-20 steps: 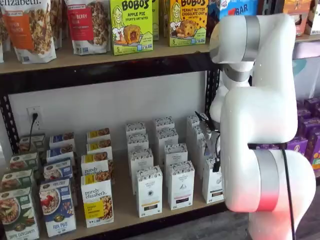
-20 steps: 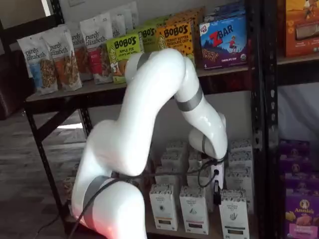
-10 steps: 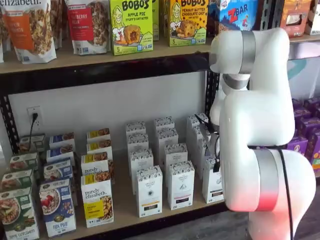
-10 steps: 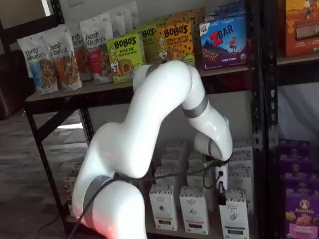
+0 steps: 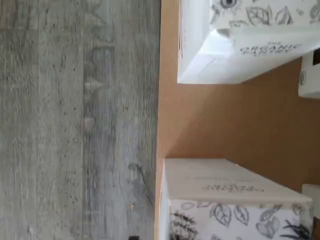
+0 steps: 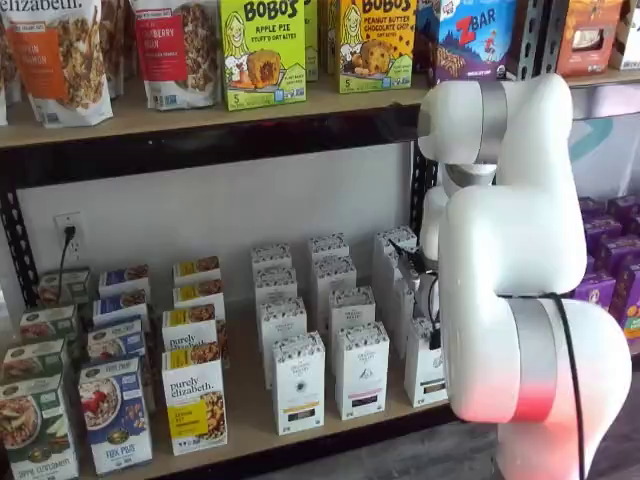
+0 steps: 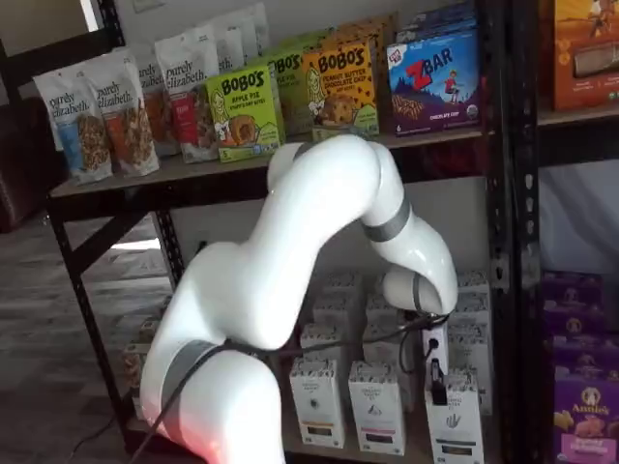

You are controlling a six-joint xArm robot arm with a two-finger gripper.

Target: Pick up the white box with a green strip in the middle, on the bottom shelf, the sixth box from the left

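Note:
The white box [image 7: 453, 425] with the green strip stands at the front of the rightmost white column on the bottom shelf [image 6: 245, 400]. In the other shelf view the white box [image 6: 425, 368] is partly hidden behind the arm. My gripper [image 7: 438, 387] hangs just above its top and holds nothing. Only a black finger [image 6: 435, 335] shows, side-on, so no gap can be seen, but the jaws stand wide apart. The wrist view shows two white leaf-patterned cartons [image 5: 235, 40] [image 5: 225, 200] on the pale board with bare wood between them. I cannot tell which of them is the target.
Two more columns of similar white cartons [image 6: 361, 368] [image 6: 298, 380] stand to the left, then purely elizabeth boxes [image 6: 195, 400]. A black upright [image 7: 503, 242] rises close on the right. Purple boxes [image 7: 585, 406] fill the neighbouring bay. Grey floor [image 5: 75, 120] lies below the shelf edge.
The arm has swung rightward and lowered. The gripper has moved a short way to just above the rightmost front carton.

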